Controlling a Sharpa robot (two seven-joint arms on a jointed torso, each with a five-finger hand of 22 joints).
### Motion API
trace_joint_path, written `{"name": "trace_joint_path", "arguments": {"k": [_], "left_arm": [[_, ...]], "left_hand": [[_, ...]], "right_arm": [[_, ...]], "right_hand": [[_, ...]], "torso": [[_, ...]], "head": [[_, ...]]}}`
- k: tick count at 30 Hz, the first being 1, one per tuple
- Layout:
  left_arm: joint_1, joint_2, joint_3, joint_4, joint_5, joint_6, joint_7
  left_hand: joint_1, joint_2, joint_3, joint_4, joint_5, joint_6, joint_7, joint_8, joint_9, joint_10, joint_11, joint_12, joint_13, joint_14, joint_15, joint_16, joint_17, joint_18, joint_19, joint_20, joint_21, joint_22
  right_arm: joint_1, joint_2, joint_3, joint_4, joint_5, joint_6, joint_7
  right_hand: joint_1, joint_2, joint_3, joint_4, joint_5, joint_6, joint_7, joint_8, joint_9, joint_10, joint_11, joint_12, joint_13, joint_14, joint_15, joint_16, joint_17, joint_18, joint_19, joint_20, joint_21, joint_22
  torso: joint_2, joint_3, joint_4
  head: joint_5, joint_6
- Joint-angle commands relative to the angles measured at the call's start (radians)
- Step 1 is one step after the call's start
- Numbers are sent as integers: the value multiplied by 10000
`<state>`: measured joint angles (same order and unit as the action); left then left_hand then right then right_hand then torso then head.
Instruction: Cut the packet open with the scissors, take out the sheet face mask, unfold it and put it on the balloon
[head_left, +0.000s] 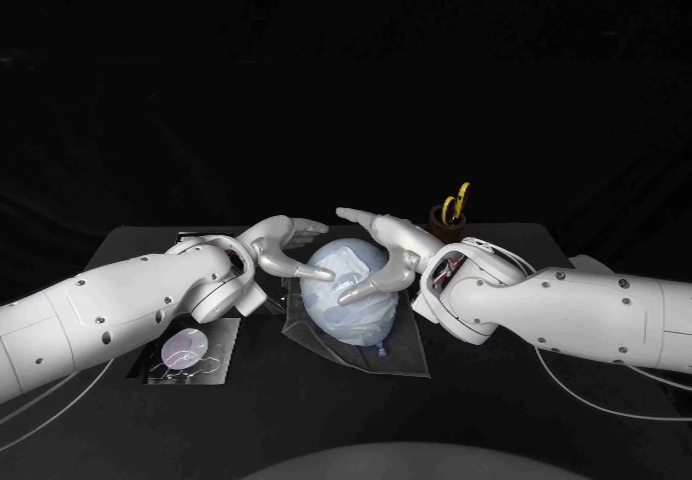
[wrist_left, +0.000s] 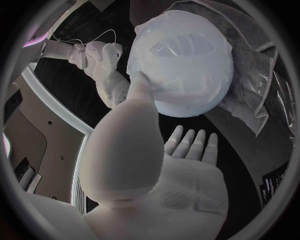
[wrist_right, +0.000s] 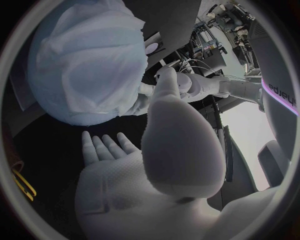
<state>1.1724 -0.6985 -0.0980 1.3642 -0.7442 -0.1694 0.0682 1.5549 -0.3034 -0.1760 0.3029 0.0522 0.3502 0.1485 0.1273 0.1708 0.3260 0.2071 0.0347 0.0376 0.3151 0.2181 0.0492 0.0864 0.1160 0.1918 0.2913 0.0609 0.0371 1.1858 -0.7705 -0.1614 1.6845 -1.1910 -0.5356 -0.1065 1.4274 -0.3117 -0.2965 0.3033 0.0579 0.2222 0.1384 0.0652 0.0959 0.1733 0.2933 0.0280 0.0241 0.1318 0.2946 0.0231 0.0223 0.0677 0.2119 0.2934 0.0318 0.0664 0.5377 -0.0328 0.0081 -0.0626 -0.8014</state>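
Balloon (head_left: 353, 325) first: it lies on its side in the middle of the black table (head_left: 476, 400), knot toward the robot, and the sheet mask (head_left: 339, 262) is already draped over its upper part, with one cut-out showing bare balloon in the left wrist view.

The two hands flank it. The left hand (head_left: 271, 250) is at the balloon's left side and the right hand (head_left: 392, 255) at its right. Both grip nothing: the fingers are spread apart, and each wrist view shows a thumb reaching to the mask's edge while the other fingers hang free below.

The step in hand looks like smoothing and seating the mask, so the task is close to done. To do it well, the thumbs should stroke outward from the middle with light pressure, one hand steadying while the other works. A round balloon will probably roll if it is pushed from one side alone. A wet sheet may also cling to a finger and lift as that finger leaves.

Under the balloon is a clear plastic sheet (head_left: 411, 365), creased and likely slippery. The packet (head_left: 185, 352) lies near the table's left front, well apart from the balloon. The scissors (head_left: 456, 205) stand with their yellow handles up in a brown holder (head_left: 444, 222) behind the right hand. Behind the table is a dark backdrop.
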Motion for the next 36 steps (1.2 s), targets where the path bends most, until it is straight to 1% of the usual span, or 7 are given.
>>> {"name": "trace_joint_path", "arguments": {"k": [1,11,20,24,28,33,36], "left_arm": [[-2,39,-7,1,-12,-295,-164],[-1,79,-5,-6,262,-476,-280],[-1,98,-3,13,386,-576,-380],[-1,46,-2,37,514,-578,-303],[-2,-59,0,57,830,-584,-35],[-7,-255,2,96,1417,-390,509],[-12,-406,3,157,1652,-297,859]], "left_hand": [[-299,-7,-193,10,53,91,1046,45,21,51,108,39,4,89,20,55,29,137,92,1,36,16],[-1420,-49,-460,22,80,153,1360,83,47,245,421,51,16,344,158,117,94,113,187,22,79,33],[-1711,-55,-461,15,101,208,1398,112,72,310,465,50,18,388,199,124,105,65,232,18,100,40],[-1720,-53,-458,14,103,231,1399,122,82,321,469,51,19,396,203,125,107,61,236,18,101,41],[-1709,-51,-461,12,106,286,1396,145,107,356,469,55,22,344,208,115,93,54,223,18,98,38],[-1467,-41,-448,6,106,387,1328,200,150,575,434,83,43,345,209,104,93,21,182,11,83,28],[-1142,-28,-442,7,89,448,1161,240,182,700,345,91,50,322,168,91,87,27,211,11,95,31]], "right_arm": [[7,70,1,-148,-424,422,-602],[-28,207,-36,-364,-847,1013,-1101],[-65,234,-54,-433,-934,924,-1258],[-69,218,-56,-540,-735,948,-1356],[-70,208,-56,-724,-541,971,-1419],[-68,211,-56,-935,-363,1076,-1466],[-66,216,-56,-1027,-260,1139,-1503]], "right_hand": [[-117,-12,-38,-3,27,-102,1184,-42,-20,4,46,-33,7,48,-29,-4,12,-27,-50,8,26,1],[-54,-13,-40,-6,28,-228,1194,-88,-64,45,52,-27,12,53,-29,0,16,-26,-58,9,31,0],[114,-7,80,-5,71,-5,1479,-12,32,367,49,35,57,316,-45,57,68,-17,-30,6,47,13],[159,10,208,-2,283,231,1568,84,117,955,20,170,134,1461,-107,389,288,23,106,-1,94,61],[48,44,415,-1,562,899,1605,344,372,1735,-119,362,224,2461,-244,765,487,112,184,-11,138,90],[35,73,436,-3,635,1044,1609,415,432,2229,-150,450,257,2940,-295,929,576,173,195,-5,153,97],[29,79,444,-1,644,1078,1608,436,448,2377,-163,465,257,3037,-311,963,593,194,191,-2,157,98]], "torso": [[8,10,2],[5,-5,7],[11,-6,10],[13,3,7],[10,1,-5],[10,3,-1],[9,1,5]], "head": [[1,18],[-34,-11],[-40,-3],[-48,-1],[-64,0],[-92,-6],[-104,-9]]}}
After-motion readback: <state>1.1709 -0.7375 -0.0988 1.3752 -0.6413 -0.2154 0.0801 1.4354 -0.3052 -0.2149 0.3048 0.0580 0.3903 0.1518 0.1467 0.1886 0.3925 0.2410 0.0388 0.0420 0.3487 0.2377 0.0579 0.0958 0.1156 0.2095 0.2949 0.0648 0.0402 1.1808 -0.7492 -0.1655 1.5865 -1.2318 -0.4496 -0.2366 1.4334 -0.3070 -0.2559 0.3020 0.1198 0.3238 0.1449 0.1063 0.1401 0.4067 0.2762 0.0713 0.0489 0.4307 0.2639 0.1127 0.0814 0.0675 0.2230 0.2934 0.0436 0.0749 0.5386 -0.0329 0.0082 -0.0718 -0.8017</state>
